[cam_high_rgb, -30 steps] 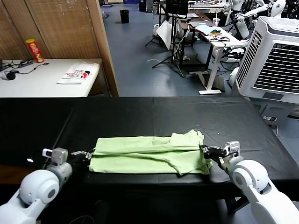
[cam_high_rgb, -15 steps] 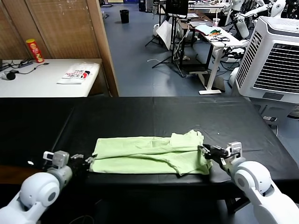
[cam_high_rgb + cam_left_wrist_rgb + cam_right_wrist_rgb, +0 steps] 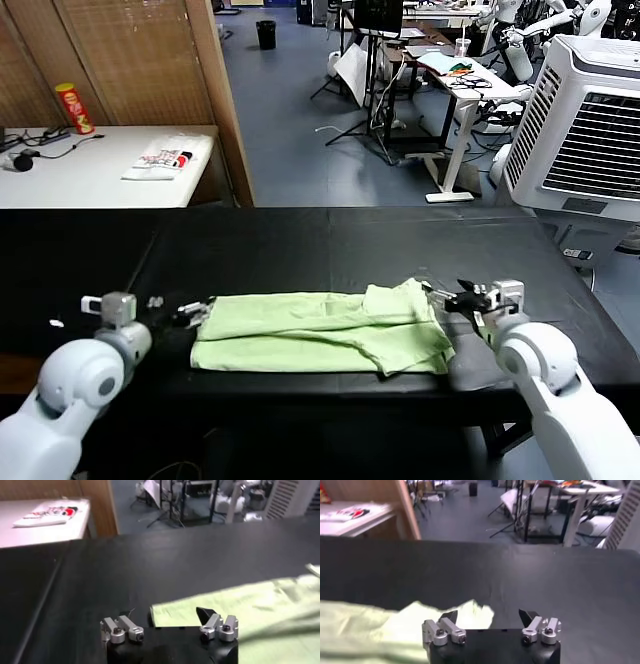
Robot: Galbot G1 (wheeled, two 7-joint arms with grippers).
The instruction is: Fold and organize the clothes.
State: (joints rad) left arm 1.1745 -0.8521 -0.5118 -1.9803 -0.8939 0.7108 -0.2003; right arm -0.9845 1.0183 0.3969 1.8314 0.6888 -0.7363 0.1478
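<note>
Shirt (image 3: pixel 320 330) first: your pale green shirt lies folded into a long flat band across the near half of the black table (image 3: pixel 330 245), running side to side, with a rumpled bunch of cloth at its right end.

Your left gripper (image 3: pixel 178 312) sits low at the shirt's left end, just off the cloth. Its jaws stand wide apart and hold nothing; in the left wrist view the two fingertips (image 3: pixel 207 616) spread to either side, with the shirt's left edge (image 3: pixel 240 611) lying beyond them on the table. The left arm reaches in from the near left corner, its rounded white wrist housing low over the table edge, forearm pointing toward the cloth.

Your right gripper (image 3: pixel 452 297) mirrors it at the other end, just beside the bunched cloth and a little above the table. Its jaws are also spread wide and empty; the right wrist view shows both dark fingertips (image 3: pixel 449 616) apart, with the green cloth (image 3: pixel 395 630) on one side below them and bare black table on the other. The right arm comes in from the near right corner, elbow low, wrist angled inward toward the shirt.

Behind the black table, on the white side table (image 3: pixel 80 170) at your far left, you have a white packet (image 3: pixel 168 157) with red and black print.
</note>
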